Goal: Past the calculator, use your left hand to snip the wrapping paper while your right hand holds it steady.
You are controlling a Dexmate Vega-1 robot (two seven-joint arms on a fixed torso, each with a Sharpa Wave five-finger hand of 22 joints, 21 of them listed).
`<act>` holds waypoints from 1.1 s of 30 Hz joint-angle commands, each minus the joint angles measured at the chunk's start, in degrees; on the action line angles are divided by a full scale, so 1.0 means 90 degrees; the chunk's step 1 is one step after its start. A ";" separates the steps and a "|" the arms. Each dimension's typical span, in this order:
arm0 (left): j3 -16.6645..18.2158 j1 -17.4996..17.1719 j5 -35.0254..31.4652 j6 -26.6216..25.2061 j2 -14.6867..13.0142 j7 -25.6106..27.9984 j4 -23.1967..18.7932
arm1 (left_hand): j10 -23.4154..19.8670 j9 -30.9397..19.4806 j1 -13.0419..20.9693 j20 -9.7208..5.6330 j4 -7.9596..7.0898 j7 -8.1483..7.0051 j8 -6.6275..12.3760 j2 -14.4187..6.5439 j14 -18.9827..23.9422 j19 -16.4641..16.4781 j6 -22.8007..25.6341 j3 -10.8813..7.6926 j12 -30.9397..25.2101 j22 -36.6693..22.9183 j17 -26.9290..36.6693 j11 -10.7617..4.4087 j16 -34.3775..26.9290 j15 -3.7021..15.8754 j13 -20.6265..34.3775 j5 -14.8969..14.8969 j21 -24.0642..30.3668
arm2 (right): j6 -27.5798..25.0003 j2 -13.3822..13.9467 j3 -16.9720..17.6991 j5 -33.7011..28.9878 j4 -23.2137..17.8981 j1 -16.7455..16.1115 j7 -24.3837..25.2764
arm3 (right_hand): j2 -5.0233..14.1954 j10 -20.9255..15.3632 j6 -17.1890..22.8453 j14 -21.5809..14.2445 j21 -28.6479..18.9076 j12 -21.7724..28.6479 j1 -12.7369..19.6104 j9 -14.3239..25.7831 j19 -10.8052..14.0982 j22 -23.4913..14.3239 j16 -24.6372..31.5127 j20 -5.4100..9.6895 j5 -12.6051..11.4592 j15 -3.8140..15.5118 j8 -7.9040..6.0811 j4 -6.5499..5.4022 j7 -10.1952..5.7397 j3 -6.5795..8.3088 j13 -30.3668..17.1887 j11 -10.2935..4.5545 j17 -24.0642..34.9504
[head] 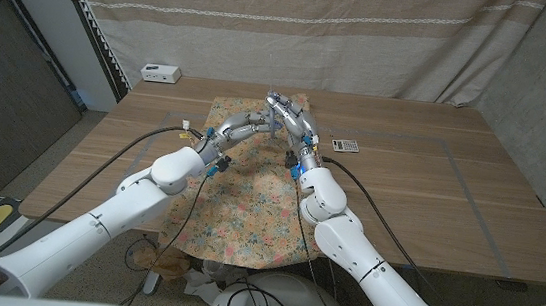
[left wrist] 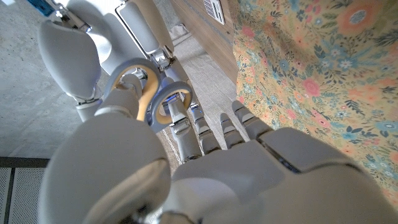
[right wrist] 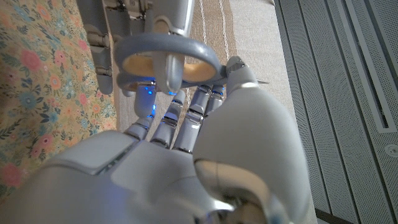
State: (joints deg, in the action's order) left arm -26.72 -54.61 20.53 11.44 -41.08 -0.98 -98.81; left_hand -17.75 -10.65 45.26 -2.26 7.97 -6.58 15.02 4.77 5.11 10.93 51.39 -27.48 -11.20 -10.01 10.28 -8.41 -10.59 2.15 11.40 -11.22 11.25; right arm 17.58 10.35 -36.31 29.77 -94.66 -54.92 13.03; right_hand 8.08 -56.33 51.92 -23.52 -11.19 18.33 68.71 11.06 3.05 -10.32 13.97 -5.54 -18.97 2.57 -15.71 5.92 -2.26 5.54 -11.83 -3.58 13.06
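**Both hands raised together over the far part of the floral paper**

A small white box is seen at the table's far left corner, well apart from the left hand. That hand is shown lifted above the wrapping paper, its fingers reaching toward the right hand. In the left wrist view, the handle rings of a pair of scissors are seen with the left hand's fingers threaded through them, so the scissors are gripped by this hand; whether the blades are parted cannot be told. The flowered paper is seen spread flat beneath both forearms, running from the table's near edge, where it hangs over, to its far end below the two hands.

The right hand is held up just beside the left, fingertips close to or touching it. In the right wrist view the same grey rings are seen directly ahead of its fingers; whether anything is held by this hand cannot be told, and contact with the paper is not shown. The calculator lies on bare wood just to the right of the right wrist, beside the paper's right edge.
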 commanded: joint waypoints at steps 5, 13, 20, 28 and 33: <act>-0.0073 0.0024 0.0107 0.0257 0.0151 -0.0155 0.0207 | -0.0059 0.0000 0.0008 -0.0394 0.0030 0.0001 -0.0082 0.0047 0.0045 0.0030 -0.0034 0.0007 -0.0042 -0.0018 0.0005 -0.0039 -0.0021 0.0726 0.0002 0.0019 0.0020 | -0.0074 -0.0051 -0.0065 0.0130 0.0051 0.0035 -0.0094 | 0.0164 -0.0985 0.0883 -0.0058 -0.0039 0.0028 0.0177 0.0035 -0.0021 -0.0018 0.0007 -0.0007 -0.0053 0.1164 -0.0018 0.0012 -0.0838 0.0006 -0.0011 -0.0867 0.0002; -0.0072 -0.0003 0.0044 0.0227 0.0171 -0.0047 0.0187 | -0.0017 0.0005 -0.0057 -0.0471 0.0066 -0.0156 -0.0220 0.0246 0.0043 0.0032 -0.0168 0.0103 -0.0042 -0.0013 -0.0004 -0.0134 -0.0012 0.0737 -0.0011 0.0038 0.0010 | -0.0028 -0.0048 -0.0095 0.0010 0.0080 0.0047 -0.0062 | 0.0169 -0.0988 0.0885 -0.0058 -0.0044 0.0021 0.0185 0.0034 -0.0012 -0.0019 0.0006 -0.0005 -0.0060 0.1166 -0.0015 0.0015 -0.0842 0.0007 -0.0008 -0.0864 0.0002; -0.0036 -0.0066 -0.0023 0.0161 0.0180 0.0136 0.0107 | -0.0127 0.0002 -0.0094 -0.0390 0.0091 -0.0059 -0.0193 0.0428 0.0112 0.0079 0.0034 0.0206 -0.0090 -0.0012 -0.0006 -0.0086 -0.0033 0.0712 -0.0015 0.0005 0.0021 | -0.0056 -0.0019 -0.0114 0.0022 0.0048 0.0042 -0.0111 | 0.0172 -0.1004 0.0900 -0.0072 -0.0046 0.0018 0.0192 0.0033 -0.0008 -0.0019 0.0012 -0.0009 -0.0068 0.1167 -0.0019 0.0016 -0.0841 0.0007 -0.0005 -0.0859 0.0003; 0.0003 -0.0167 -0.0078 0.0056 0.0222 0.0391 -0.0021 | -0.0197 -0.0010 -0.0181 -0.0275 0.0005 0.0093 -0.0168 0.0381 0.0158 0.0096 0.0285 0.0262 -0.0114 -0.0022 0.0010 -0.0040 -0.0049 0.0634 -0.0013 -0.0083 0.0025 | -0.0142 0.0034 -0.0149 0.0051 -0.0005 0.0045 -0.0179 | 0.0163 -0.1036 0.0914 -0.0081 -0.0048 0.0022 0.0200 0.0031 -0.0005 -0.0019 0.0015 -0.0010 -0.0075 0.1166 -0.0022 0.0021 -0.0836 0.0004 -0.0002 -0.0853 0.0004; 0.0043 -0.0283 -0.0162 0.0237 0.0378 0.0680 0.0018 | -0.0454 -0.0011 -0.0340 -0.0272 -0.0070 0.0096 -0.0077 0.0440 0.0374 0.0239 0.0751 0.0423 -0.0200 -0.0025 0.0017 -0.0027 -0.0102 0.0721 -0.0009 -0.0246 0.0064 | -0.0127 0.0011 -0.0144 0.0041 -0.0006 0.0030 -0.0136 | 0.0160 -0.1048 0.0922 -0.0086 -0.0048 0.0023 0.0203 0.0031 -0.0003 -0.0019 0.0016 -0.0010 -0.0078 0.1167 -0.0024 0.0024 -0.0835 0.0003 0.0000 -0.0852 0.0004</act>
State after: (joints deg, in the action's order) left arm -26.97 -55.52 20.17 12.69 -39.37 1.24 -98.22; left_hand -20.57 -10.66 43.11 -2.25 7.39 -5.83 13.83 9.03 7.48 12.19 56.45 -24.26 -12.40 -10.00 10.28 -8.52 -11.10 2.11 11.19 -12.67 11.47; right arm 16.73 10.26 -37.35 30.18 -94.39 -54.55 11.93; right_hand 7.99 -56.33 51.91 -23.75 -11.09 18.30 68.80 11.07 2.65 -10.24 13.97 -5.16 -19.29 2.35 -15.70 6.18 -2.27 5.27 -11.57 -3.59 13.07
